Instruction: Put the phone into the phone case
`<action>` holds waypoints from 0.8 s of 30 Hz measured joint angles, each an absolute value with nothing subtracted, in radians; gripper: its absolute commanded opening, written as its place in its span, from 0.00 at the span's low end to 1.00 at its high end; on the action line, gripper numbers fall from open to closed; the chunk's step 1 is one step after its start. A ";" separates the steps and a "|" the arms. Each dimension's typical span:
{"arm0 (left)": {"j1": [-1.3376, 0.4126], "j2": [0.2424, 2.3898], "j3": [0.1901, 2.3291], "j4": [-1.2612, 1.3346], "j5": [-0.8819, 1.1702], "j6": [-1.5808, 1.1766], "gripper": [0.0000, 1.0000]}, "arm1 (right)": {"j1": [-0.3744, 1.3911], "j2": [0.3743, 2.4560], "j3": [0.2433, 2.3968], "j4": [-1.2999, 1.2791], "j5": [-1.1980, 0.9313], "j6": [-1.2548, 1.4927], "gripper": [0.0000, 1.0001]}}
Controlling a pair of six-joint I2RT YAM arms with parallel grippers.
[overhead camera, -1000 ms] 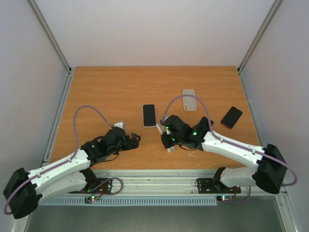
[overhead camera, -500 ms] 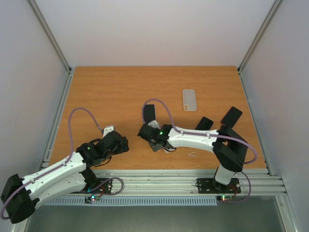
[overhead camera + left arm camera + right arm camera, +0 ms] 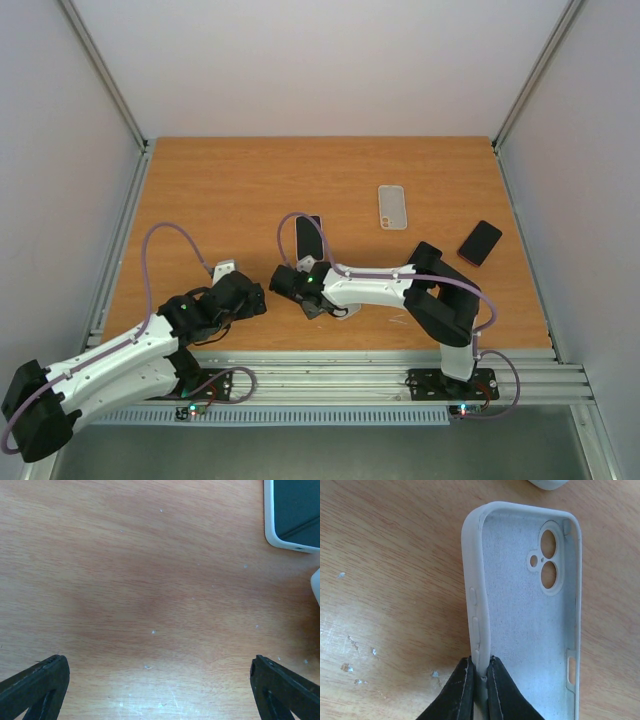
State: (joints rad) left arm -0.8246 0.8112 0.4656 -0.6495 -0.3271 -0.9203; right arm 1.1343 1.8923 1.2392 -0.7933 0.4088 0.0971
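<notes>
Wooden table [image 3: 220, 190], clear case [image 3: 392, 207], black phone [image 3: 480, 242]

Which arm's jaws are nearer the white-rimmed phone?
Right arm: its jaws, gripping the grey silicone case, sit just short of the phone; those of the left arm are farther off, leftward.

Wooden table [image 3: 220, 190] between plain pale walls [image 3: 320, 60].
</notes>
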 measured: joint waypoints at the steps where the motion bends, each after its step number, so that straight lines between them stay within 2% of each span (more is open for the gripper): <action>1: -0.825 0.811 0.466 -0.650 -0.327 -0.920 0.99 | 1.134 1.894 1.241 -0.794 0.408 0.097 0.08; 14: -0.825 0.811 0.465 -0.649 -0.324 -0.920 0.99 | 1.135 1.878 1.237 -0.733 0.324 0.103 0.38; 18: -0.825 0.811 0.465 -0.649 -0.321 -0.920 0.99 | 1.132 1.810 1.204 -0.716 0.313 0.094 0.52; 24: -0.825 0.811 0.465 -0.648 -0.315 -0.920 0.99 | 1.068 1.659 1.114 -0.698 0.308 0.082 0.61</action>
